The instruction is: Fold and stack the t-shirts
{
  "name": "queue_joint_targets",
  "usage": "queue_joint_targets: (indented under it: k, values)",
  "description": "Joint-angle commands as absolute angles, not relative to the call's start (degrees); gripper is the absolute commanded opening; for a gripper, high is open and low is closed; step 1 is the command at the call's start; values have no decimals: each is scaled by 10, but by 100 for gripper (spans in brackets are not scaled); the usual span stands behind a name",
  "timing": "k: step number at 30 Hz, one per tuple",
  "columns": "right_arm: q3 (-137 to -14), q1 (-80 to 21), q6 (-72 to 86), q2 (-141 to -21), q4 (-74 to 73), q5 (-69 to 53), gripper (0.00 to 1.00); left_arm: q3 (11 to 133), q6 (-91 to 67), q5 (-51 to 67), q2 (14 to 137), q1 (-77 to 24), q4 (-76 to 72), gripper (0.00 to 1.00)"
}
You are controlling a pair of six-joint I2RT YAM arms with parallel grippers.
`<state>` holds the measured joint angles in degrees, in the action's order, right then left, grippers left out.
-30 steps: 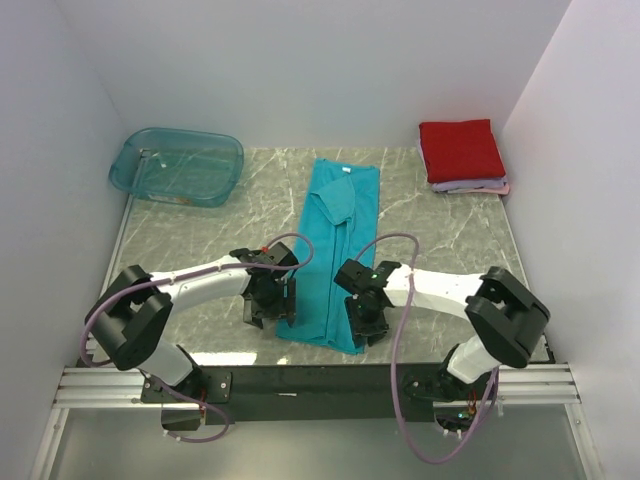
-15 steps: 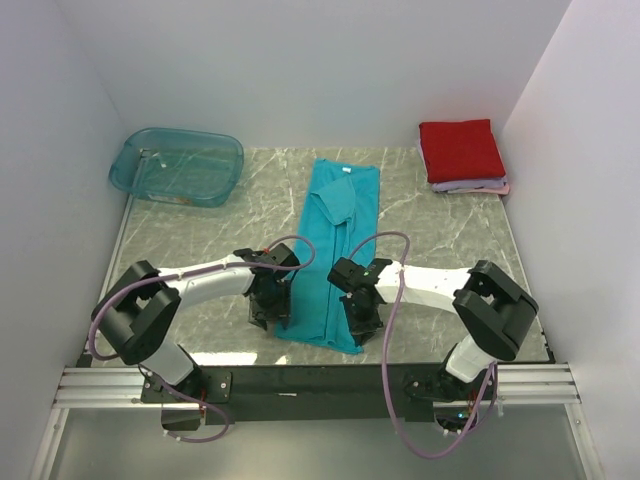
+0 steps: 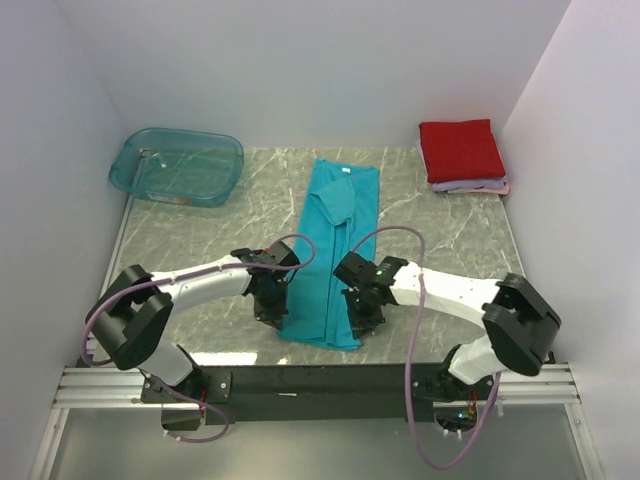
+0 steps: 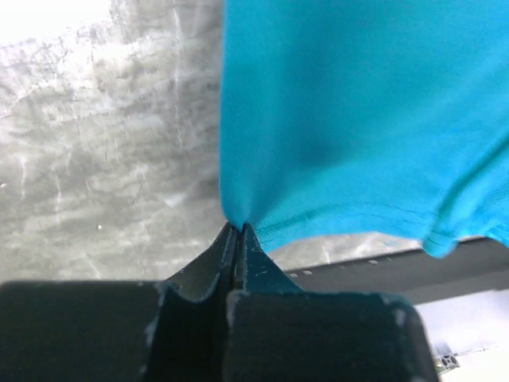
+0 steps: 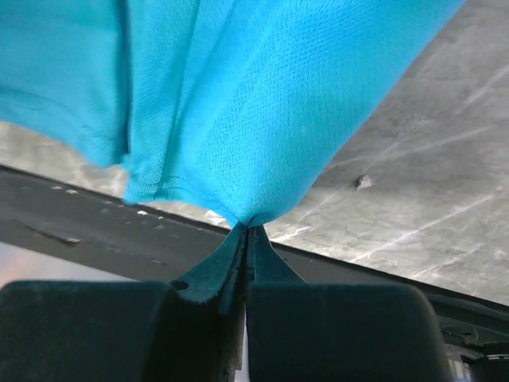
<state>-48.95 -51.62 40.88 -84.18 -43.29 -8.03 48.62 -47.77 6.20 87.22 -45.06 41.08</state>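
Left gripper, right gripper — tight on teal t-shirt

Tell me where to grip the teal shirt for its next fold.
Grip the two near hem corners, one from each long side. The teal shirt lies flat as a long strip, collar far, so the hem can be carried toward it. The left gripper and right gripper are shut on those corners.
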Motion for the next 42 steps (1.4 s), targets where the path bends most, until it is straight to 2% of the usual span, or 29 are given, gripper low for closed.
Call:
queue_joint_targets:
  k: [1,8,15,21,29,42]
  values:
    - [-504,-491,408,-795,-443,-55,0,542,-483,55,849,-449,423,1]
    - [-555,-399,361,-771,-441,-34,0,662,-456,33,884,-382,433,1]
    - [-656,-327,287,-834,-428,-4,0,814,-406,-21,966,-328,431,1]
    - [-743,-283,248,-900,-418,12,0,882,-382,-36,1033,-304,384,1]
    - [-801,-239,221,-956,-399,18,0,920,-331,-56,1079,-295,308,1]
    - [-799,-196,196,-1037,-315,6,0,946,-300,-65,1172,-288,232,2]
